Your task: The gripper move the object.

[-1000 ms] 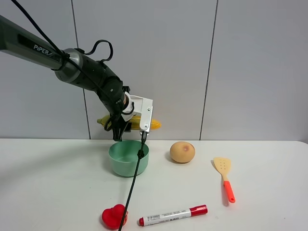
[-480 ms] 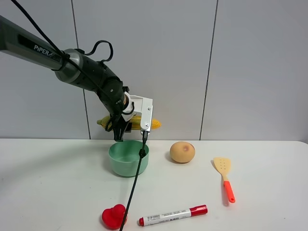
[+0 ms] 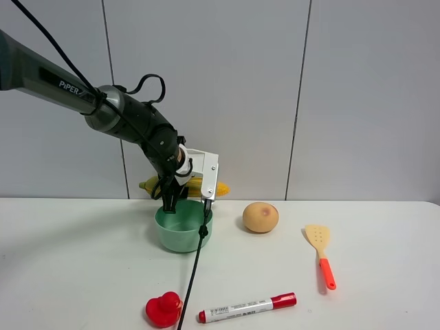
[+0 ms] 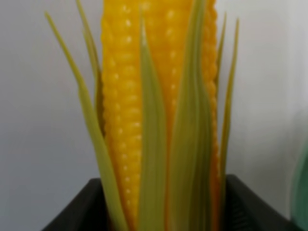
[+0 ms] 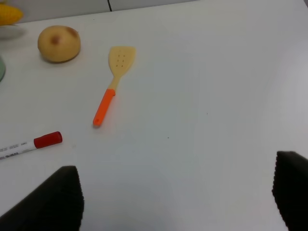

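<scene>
My left gripper (image 3: 170, 197) is clamped around the ear of corn (image 3: 217, 188), which lies level across its jaws with both ends sticking out. Just below the gripper, a green bowl (image 3: 183, 234) sits on the table (image 3: 82, 268). A tan round fruit (image 3: 260, 217) rests farther out, past the corn's yellow tip.

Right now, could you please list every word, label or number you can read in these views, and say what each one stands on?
"PiPER": white letters on the left arm.
Red marker: black print on its white label, too small to read.
Corn in the left end effector: no text.
Nothing else shows writing.
</scene>
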`<move>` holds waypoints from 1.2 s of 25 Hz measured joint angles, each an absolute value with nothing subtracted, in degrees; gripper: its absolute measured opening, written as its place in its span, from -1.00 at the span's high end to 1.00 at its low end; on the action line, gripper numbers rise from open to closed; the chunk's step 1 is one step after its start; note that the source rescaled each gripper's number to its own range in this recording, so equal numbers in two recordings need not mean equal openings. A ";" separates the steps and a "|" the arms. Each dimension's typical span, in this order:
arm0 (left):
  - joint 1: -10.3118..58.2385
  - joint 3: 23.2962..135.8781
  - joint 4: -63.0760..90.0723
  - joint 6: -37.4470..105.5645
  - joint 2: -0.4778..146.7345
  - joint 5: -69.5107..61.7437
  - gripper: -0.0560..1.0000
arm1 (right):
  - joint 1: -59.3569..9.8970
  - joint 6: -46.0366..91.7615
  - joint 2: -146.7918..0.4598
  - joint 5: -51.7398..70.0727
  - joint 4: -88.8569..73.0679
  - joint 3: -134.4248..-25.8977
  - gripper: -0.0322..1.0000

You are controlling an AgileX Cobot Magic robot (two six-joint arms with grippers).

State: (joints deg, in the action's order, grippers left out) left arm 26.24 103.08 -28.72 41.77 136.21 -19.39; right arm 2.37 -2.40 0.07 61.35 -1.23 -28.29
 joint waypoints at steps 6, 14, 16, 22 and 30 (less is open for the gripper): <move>26.24 103.08 -28.77 41.77 136.21 -19.39 0.89 | 2.37 -2.40 0.07 61.35 -1.23 -28.29 -1.00; 26.24 103.08 -28.92 41.77 136.21 -18.53 0.24 | 2.37 -2.40 0.07 61.35 -1.23 -28.29 -1.00; 26.24 103.08 -28.97 41.77 136.21 -18.48 0.22 | 2.37 -2.40 0.07 61.35 -1.23 -28.29 -1.00; 26.24 103.08 -28.97 41.77 135.33 -18.54 0.21 | 2.37 -2.40 0.07 61.35 -1.23 -28.29 -1.00; 26.44 103.08 -28.83 41.82 129.42 -21.69 0.20 | 2.37 -2.40 0.07 61.35 -1.23 -28.29 -1.00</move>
